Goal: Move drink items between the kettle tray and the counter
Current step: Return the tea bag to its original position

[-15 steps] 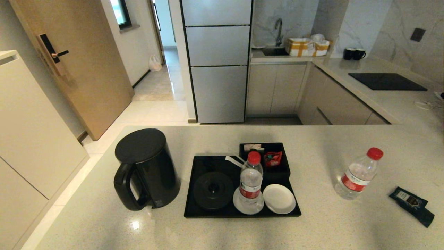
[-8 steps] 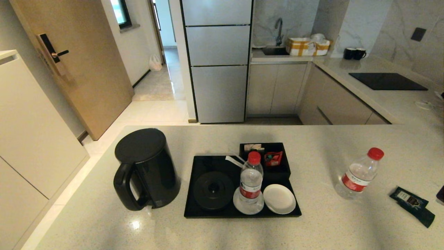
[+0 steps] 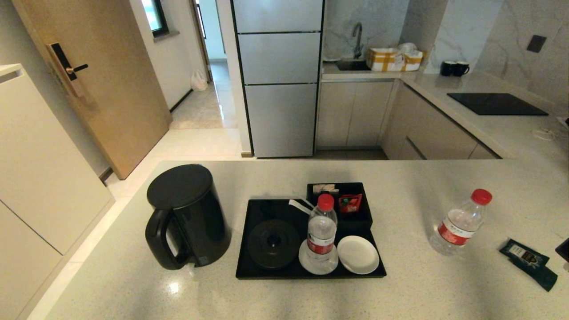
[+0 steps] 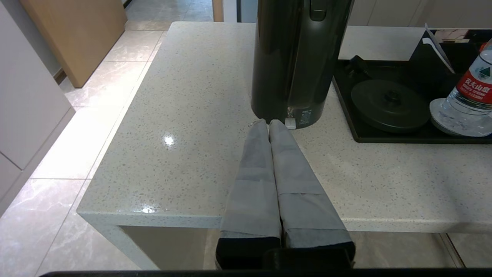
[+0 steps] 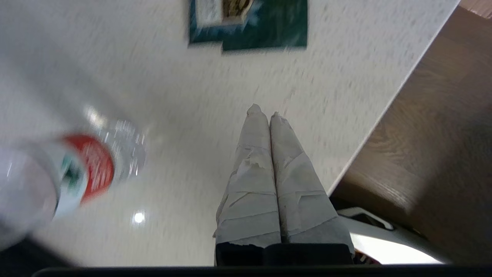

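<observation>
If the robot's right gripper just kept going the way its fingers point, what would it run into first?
Probably the bare counter itself. The right gripper, shut and empty, angles down over it. Farther along that line lies the dark teal sachet; the water bottle sits off to one side. Depth is hard to judge here.

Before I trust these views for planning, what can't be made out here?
- Right gripper: head view's right edge cuts it off.
- Sachet print: blurred in right wrist view, too small in head view.
- Compartment box contents: too small in head view.
- Tray bottle: cropped in left wrist view.
</observation>
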